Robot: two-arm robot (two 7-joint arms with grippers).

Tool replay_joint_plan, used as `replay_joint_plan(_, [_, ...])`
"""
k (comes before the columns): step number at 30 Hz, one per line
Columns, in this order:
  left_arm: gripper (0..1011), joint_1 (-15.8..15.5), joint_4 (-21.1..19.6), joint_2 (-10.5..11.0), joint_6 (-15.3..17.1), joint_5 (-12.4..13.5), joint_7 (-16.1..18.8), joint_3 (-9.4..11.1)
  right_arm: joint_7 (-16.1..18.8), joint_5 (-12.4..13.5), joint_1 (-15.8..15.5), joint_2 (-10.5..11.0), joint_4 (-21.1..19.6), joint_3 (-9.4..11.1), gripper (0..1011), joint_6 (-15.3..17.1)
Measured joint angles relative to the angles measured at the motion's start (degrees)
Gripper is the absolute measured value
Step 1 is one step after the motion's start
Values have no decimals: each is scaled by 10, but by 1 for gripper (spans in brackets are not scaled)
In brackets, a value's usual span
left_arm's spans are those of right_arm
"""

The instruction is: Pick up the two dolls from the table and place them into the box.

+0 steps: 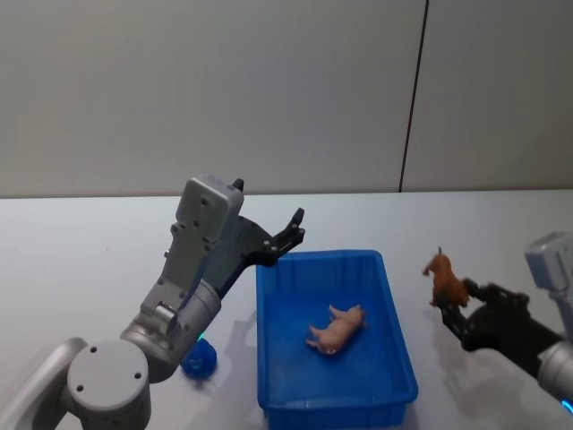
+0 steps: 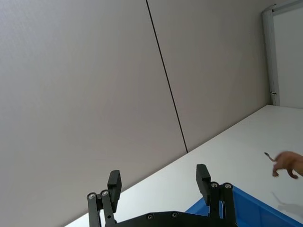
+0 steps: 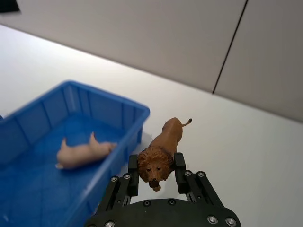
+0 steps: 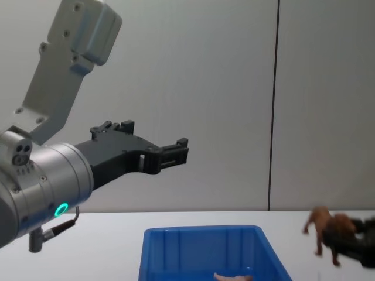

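Right of the box: the right gripper (image 3: pixel 156 166) is clamping its jaws on the head of the brown lion doll (image 3: pixel 166 137), which is hanging just beside the right wall of the blue box (image 1: pixel 318 257), seemingly a little off the table (image 1: pixel 81 260).
Inside the box: the pink pig doll (image 1: pixel 338 329) is lying on its side near the middle of the floor.
Step in hand: carrying the lion over the rim and letting it go, by my reading.
Doing it well: the grip is sitting on the head alone, so the body is probably dangling. Lifting the legs above the right rim before crossing, then releasing low over bare floor beside the pig, is looking wisest.
Left gripper (image 2: pixel 158 175): hovering raised over the box's far left corner, jaws apart and empty.
In the way: the right rim is looking like the sole obstacle, since the left arm is standing on the opposite side.
Around: a small blue ball-like thing (image 1: pixel 200 360) is lying on the table just left of the box.
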Motion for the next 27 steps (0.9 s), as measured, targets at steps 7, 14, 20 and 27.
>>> replay_joint_plan(7, [1000, 0, 0, 0, 0, 0, 0, 0, 33, -2, 22, -9, -9, -3, 424, -23])
replay_joint_plan(14, [1000, 0, 0, 0, 0, 0, 0, 0, 74, -8, 44, -24, -8, -13, 424, -29])
replay_joint_plan(20, [1000, 0, 0, 0, 0, 0, 0, 0, 106, -20, 61, -40, 5, -28, 460, -25])
replay_joint_plan(27, [1000, 0, 0, 0, 0, 0, 0, 0, 125, -37, 72, -53, 23, -42, 630, -16])
